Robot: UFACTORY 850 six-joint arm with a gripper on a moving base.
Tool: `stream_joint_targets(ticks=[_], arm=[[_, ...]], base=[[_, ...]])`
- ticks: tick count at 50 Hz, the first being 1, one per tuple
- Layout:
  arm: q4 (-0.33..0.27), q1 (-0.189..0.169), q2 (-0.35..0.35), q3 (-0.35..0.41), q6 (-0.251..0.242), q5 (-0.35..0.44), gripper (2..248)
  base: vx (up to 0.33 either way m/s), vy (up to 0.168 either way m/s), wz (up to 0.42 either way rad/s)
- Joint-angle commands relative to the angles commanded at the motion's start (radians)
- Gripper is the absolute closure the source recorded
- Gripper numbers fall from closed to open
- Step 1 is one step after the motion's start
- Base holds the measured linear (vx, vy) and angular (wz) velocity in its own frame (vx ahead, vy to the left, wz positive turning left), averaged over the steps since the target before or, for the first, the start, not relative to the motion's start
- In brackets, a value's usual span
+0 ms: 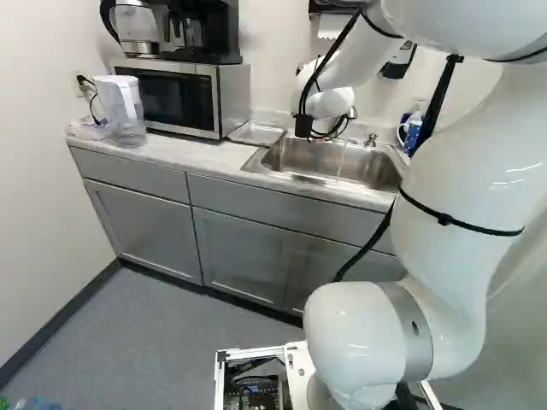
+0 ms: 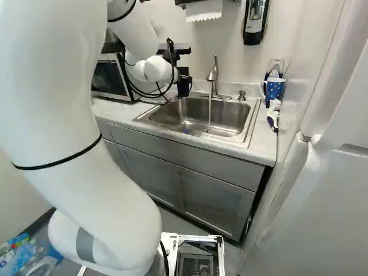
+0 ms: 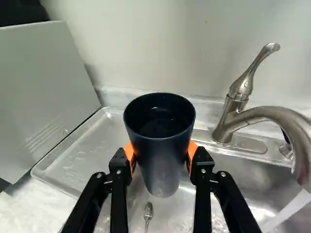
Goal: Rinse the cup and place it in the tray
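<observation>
At the sink's left end, my gripper (image 2: 183, 85) shows as a black shape in the right base view. In the wrist view the gripper (image 3: 161, 156) is shut on a dark cup (image 3: 163, 162), its orange pads pressing the wall from two sides. The cup's mouth faces up and towards the camera; a wet gleam shows inside. Beyond the cup and to one side lies the shallow metal tray (image 3: 73, 167), next to the microwave; in the left base view the tray (image 1: 256, 132) adjoins the sink. Water runs from the faucet (image 3: 272, 114), beside the cup and not onto it.
The steel sink (image 2: 227, 118) is set into the counter. Near the cup, a spoon-shaped metal thing (image 3: 148, 211) shows below it. A microwave (image 1: 184, 98) and a clear pitcher (image 1: 122, 111) stand along the counter. A blue mug (image 2: 274, 89) and a brush (image 2: 273, 115) are right of the sink.
</observation>
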Motion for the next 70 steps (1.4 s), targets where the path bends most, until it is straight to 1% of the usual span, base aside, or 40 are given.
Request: stream_joint_targets(ticks=[25,35,39,44,70], arm=[[0.000,0.000,0.033,-0.020,0.000,-0.023,128],[0.000,0.000,0.033,-0.020,0.006,-0.023,128],[0.000,0.000,0.033,-0.020,0.032,-0.023,128],[0.000,0.000,0.033,-0.020,0.077,-0.023,128],[0.000,0.000,0.033,-0.020,0.347,-0.023,128]], base=[[0.000,0.000,0.000],[0.000,0.000,0.000],[0.000,0.000,0.000],[0.000,0.000,0.000],[0.000,0.000,0.000]])
